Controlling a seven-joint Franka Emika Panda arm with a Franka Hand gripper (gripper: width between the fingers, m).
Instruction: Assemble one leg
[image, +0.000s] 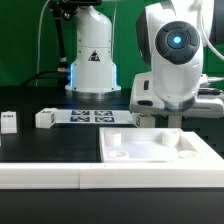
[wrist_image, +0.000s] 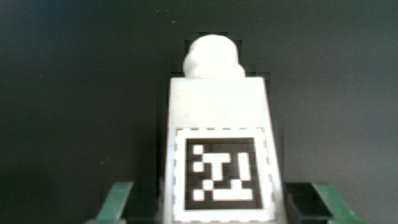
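Leg (wrist_image: 217, 110) sits between the gripper (wrist_image: 221, 200) fingers, peg end pointing away, presumably for seating in the panel (image: 150, 150); it is clamped.

Bare table (image: 75, 140) between loose leg (image: 43, 118) and white panel (image: 150, 152)

This is a robotics lab bench, not a home or a shop. A white robot arm (image: 172, 50) with a blue-lit ring stands over a plain black counter (image: 40, 145), and its base at the back bears a warning triangle. Cables (image: 40, 45) hang behind it. Square black-and-white tags cover the marker board (image: 95, 116), and another sits on the leg (wrist_image: 217, 120).
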